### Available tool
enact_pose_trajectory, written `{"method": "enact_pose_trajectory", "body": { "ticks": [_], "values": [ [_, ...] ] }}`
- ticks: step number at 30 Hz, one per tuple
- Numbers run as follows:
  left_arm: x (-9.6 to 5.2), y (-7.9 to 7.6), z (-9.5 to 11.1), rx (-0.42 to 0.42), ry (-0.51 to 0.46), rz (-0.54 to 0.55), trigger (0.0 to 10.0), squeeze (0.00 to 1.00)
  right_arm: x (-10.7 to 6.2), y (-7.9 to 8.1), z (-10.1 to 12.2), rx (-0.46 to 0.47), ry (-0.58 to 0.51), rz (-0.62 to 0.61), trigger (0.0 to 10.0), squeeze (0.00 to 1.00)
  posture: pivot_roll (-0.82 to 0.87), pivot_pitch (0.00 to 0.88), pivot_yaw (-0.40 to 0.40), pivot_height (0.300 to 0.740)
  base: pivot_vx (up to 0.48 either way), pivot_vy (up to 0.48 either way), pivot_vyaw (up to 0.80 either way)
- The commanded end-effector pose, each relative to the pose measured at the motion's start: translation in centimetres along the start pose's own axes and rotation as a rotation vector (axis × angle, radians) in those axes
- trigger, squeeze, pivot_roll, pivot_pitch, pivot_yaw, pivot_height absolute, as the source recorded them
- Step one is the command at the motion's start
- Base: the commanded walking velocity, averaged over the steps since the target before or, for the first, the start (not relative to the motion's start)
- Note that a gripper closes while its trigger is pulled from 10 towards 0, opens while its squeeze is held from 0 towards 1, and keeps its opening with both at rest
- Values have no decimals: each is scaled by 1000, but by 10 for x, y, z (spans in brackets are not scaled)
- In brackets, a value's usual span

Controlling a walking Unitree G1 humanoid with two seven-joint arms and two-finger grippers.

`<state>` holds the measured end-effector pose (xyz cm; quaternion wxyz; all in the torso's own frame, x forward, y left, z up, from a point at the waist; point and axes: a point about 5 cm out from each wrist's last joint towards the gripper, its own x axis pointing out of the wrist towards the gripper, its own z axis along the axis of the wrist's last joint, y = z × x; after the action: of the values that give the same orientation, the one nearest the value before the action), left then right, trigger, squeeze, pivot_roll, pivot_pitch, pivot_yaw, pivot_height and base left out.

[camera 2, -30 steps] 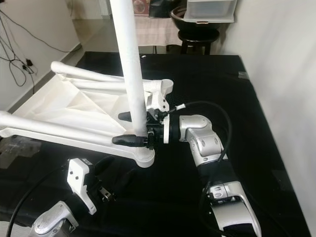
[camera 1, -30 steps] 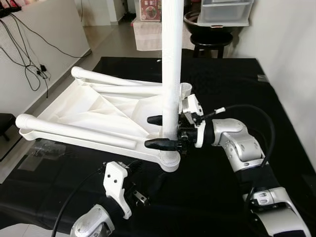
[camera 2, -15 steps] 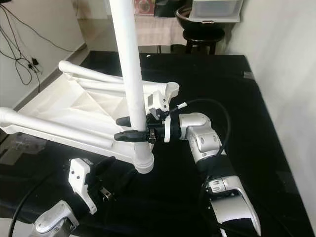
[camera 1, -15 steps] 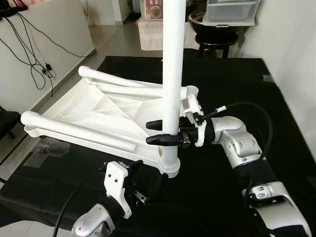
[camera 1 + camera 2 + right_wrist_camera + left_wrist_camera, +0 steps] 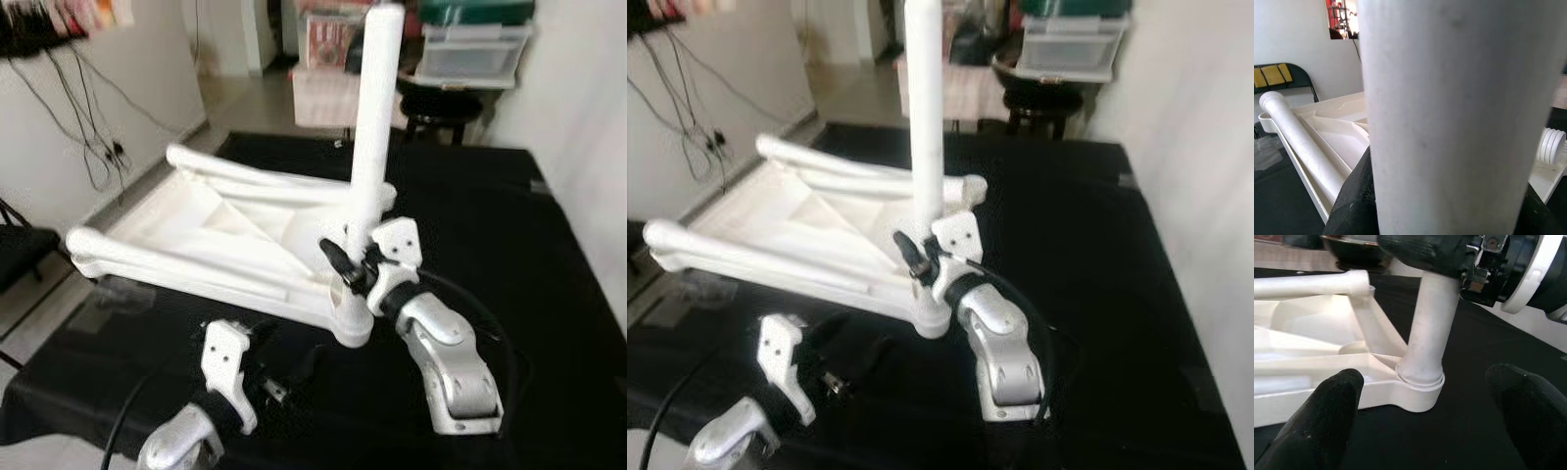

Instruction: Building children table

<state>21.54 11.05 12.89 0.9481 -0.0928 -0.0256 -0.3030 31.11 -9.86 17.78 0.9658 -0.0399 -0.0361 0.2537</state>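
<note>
Here, the upright leg (image 5: 373,127) is clamped by the right gripper (image 5: 345,266) to be seated in the tabletop (image 5: 196,230) corner socket (image 5: 351,318), while the left gripper (image 5: 1425,416) is held open nearby.

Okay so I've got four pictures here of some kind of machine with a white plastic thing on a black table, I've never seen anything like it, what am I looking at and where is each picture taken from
This is a humanoid robot with two silver arms, each ending in a gripper of two long black fingers. Two pictures come from a stereo camera on its head, looking down at the scene. The other two come from cameras on its wrists, looking along each gripper's fingers.

On the black table lies an upside-down white tabletop of a children's table, with three legs lying across it. A fourth white leg stands upright in a corner socket.

The right gripper is shut on that upright leg, just above the socket; its wrist view shows the leg up close. The left gripper is open, low on the table just in front of that corner, holding nothing.
</note>
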Motion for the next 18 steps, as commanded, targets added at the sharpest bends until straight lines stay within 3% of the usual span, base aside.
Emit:
{"method": "enact_pose_trajectory", "body": {
  "ticks": [1,4,5,6,7,8,11,12,15,16,17,18],
  "values": [
    [0,5,-2,14,0,19,10000,0,0,-8,-27,-7,134,-27,0,0,20,49,16,740,0,0,0],
    [1,6,-2,17,-4,26,10000,0,3,-7,-24,-7,130,-19,0,0,21,45,19,740,0,0,0],
    [1,7,-1,19,-7,33,10000,0,5,-5,-22,-21,141,-15,10000,0,21,41,20,740,0,0,0],
    [1,7,-1,19,-7,33,10000,0,5,-5,-22,-21,141,-15,10000,0,21,41,20,740,0,0,0],
    [1,8,-1,21,-8,35,10000,0,8,-3,-18,-13,136,17,10000,161,22,40,21,740,0,0,0],
    [1,8,-1,21,-7,34,10000,0,12,-1,-11,-9,126,64,10000,1000,22,41,22,740,0,0,0],
    [1,8,-1,20,-6,32,10000,0,16,1,-6,-10,121,121,10000,1000,19,40,24,740,0,0,0],
    [1,8,-2,17,-4,27,10000,0,25,-2,13,-5,39,273,10000,1000,21,43,32,740,0,0,0],
    [1,8,-2,16,-4,26,10000,0,27,-4,20,-4,11,329,10000,1000,21,43,32,740,0,0,0],
    [1,7,-2,15,-4,25,10000,0,29,-4,28,9,-31,419,10000,1000,27,43,31,740,0,0,0],
    [1,7,-2,15,-4,25,10000,0,29,-4,28,9,-31,419,10000,1000,27,43,31,740,0,0,0],
    [0,6,-2,14,-4,24,10000,0,29,-5,36,14,-64,524,10000,1000,37,46,30,740,0,0,0]
  ]
}}
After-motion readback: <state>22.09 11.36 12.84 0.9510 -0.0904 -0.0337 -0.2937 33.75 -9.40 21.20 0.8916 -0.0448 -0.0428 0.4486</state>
